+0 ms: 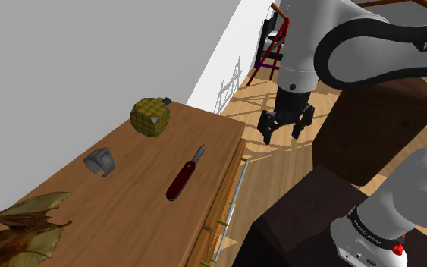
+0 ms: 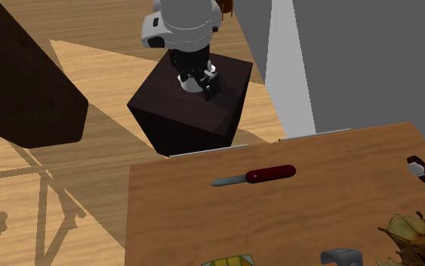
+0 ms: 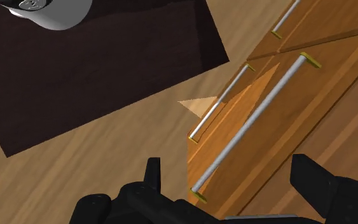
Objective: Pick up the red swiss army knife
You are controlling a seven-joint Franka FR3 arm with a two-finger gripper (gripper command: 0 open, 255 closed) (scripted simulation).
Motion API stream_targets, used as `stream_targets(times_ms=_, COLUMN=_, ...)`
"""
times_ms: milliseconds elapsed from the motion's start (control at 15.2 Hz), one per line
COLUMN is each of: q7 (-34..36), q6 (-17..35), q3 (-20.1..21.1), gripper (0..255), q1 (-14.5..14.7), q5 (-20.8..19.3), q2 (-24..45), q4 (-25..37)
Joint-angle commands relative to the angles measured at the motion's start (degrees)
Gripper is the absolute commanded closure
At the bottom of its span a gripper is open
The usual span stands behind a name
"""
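While jaws gape, knife lies (untouched).

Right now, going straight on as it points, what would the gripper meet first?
The open gripper points down beside the dresser: likely its drawer front or the floor, not the knife; depth unclear.

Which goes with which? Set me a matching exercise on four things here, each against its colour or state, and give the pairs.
Things:
1. swiss army knife
2. cube
3. cuff
4. gripper

Colour or state:
a. black, open, in the air
b. grey, curved
c. red handle, blade folded out
d. olive-yellow, faceted

Pairs: 1-c, 2-d, 3-b, 4-a.
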Motion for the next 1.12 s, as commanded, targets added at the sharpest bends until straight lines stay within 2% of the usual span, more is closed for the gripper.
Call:
stream_targets(times_ms=0, q7=4.9, q6=2.5, q3=3.1, gripper=0, q1=-0.1, q5=1.2, q2=2.8, q4=1.4)
stream_targets(times_ms=264, q7=14.1, q6=7.9, q3=8.8, gripper=0, q1=-1.4, q5=1.3, q2=9.8, q4=5.1)
stream_targets(times_ms=528, q7=24.2, q6=12.7, q3=14.5, gripper=0, q1=-3.4, q5=-1.3, q2=18.1, q4=10.1)
stream_targets(times_ms=858, q7=39.0, q6=17.1, q3=20.4, gripper=0, q1=-5.3, q5=-9.8, q2=30.8, q4=18.2)
stream_targets(times_ms=1056, q7=48.5, q6=18.1, q3=21.9, gripper=0, q1=-4.5, q5=-17.3, q2=39.4, q4=24.3)
